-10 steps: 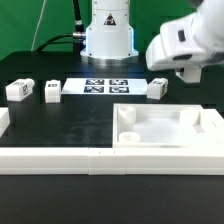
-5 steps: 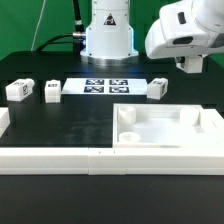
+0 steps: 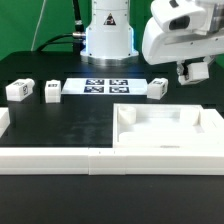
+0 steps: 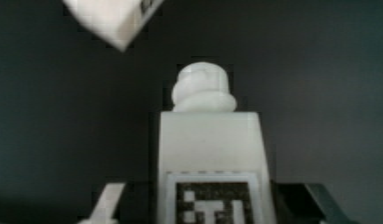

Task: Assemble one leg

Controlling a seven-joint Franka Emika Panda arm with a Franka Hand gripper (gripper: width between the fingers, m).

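Observation:
My gripper [image 3: 194, 72] hangs above the table at the exterior view's right, behind the panel. In the wrist view the gripper [image 4: 209, 200] is shut on a white leg [image 4: 209, 140]: the leg's tag lies between the fingers [image 4: 110, 200] and its rounded peg end points away. Three more legs stand on the black table: two at the exterior view's left [image 3: 16, 90] [image 3: 51, 91] and one [image 3: 157, 88] just right of the marker board. The large white tray-like panel [image 3: 170, 133] lies in front at the right.
The marker board [image 3: 106, 86] lies at the back centre before the robot base [image 3: 107, 35]. A low white wall [image 3: 55, 157] runs along the front edge with a short stub [image 3: 4, 122] at the left. A white corner [image 4: 113, 20] shows in the wrist view.
The gripper rose and shifted a little toward the exterior view's right. A small round bump in the panel's near left corner no longer shows.

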